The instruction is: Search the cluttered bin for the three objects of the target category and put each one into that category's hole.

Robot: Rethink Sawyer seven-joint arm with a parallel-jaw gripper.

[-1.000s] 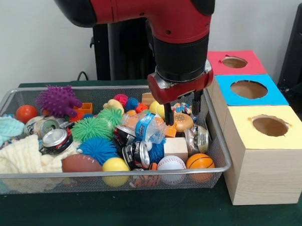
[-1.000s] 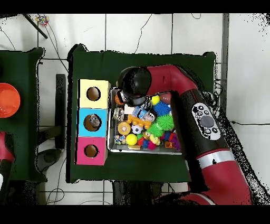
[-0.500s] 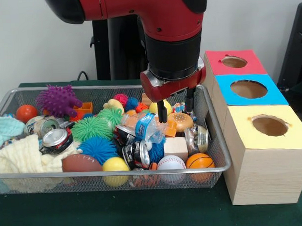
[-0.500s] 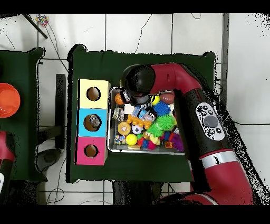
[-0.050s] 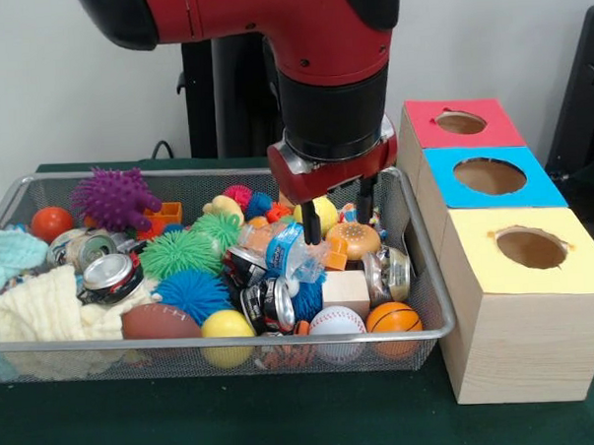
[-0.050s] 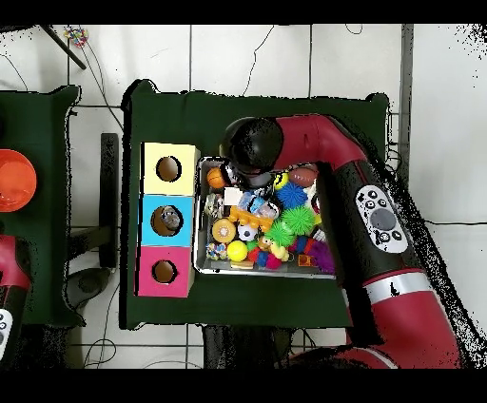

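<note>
My gripper (image 5: 338,213) hangs open and empty over the right part of the wire bin (image 5: 282,338), its fingertips just above a burger toy (image 5: 359,239) and a crushed water bottle (image 5: 288,250). Below them lie a wooden block (image 5: 345,287), crushed cans (image 5: 271,304), a baseball (image 5: 336,322) and a basketball (image 5: 394,317). To the right of the bin stand the red box (image 5: 460,123), blue box (image 5: 489,176) and yellow box (image 5: 531,247), each with a round hole on top. In the overhead view the arm (image 6: 252,147) covers the gripper.
Further left in the bin are green spiky balls (image 5: 180,252), a blue one (image 5: 194,291), a purple one (image 5: 114,198), a football (image 5: 159,321), a yellow ball (image 5: 227,325), another can (image 5: 109,274) and pale cloths (image 5: 44,307). Something grey shows in the blue box's hole (image 6: 169,218).
The gripper has moved left across the bin, away from the boxes, and stays open. Nothing in the bin has shifted.
</note>
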